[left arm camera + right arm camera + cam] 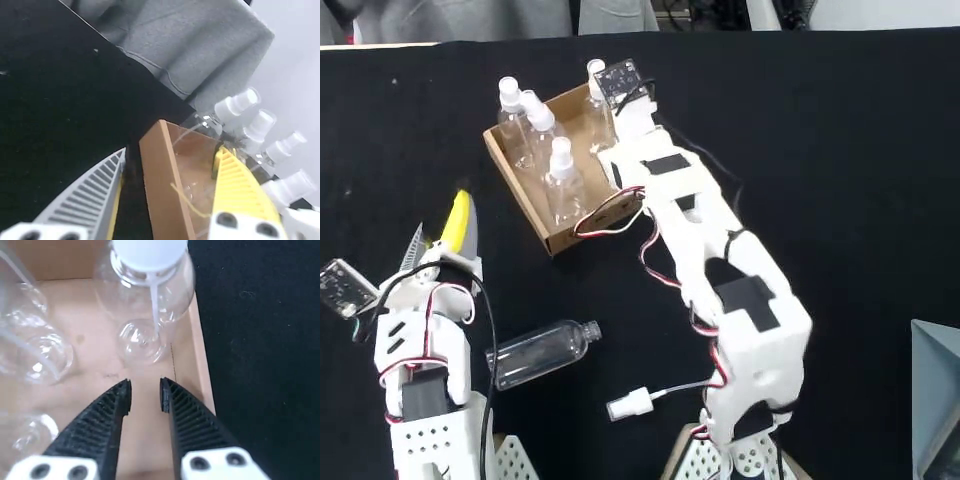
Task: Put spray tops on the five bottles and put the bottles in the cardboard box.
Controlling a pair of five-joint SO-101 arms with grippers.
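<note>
The cardboard box (517,187) stands at the table's back centre, with several clear bottles with white spray tops upright in it, such as one (563,176) near its front. My right gripper (145,390) hangs inside the box over its floor, its black fingers slightly open and holding nothing, just short of a capped bottle (146,295). One uncapped bottle (540,352) lies on the table at the front, with a loose spray top (632,403) beside it. My left gripper (170,155) is open and holds nothing, left of the box and facing its wall (162,190).
The table is covered in black cloth. The right arm (720,260) stretches from the front edge to the box. A grey object (935,390) sits at the front right corner. Grey fabric (200,45) hangs behind the table's far edge.
</note>
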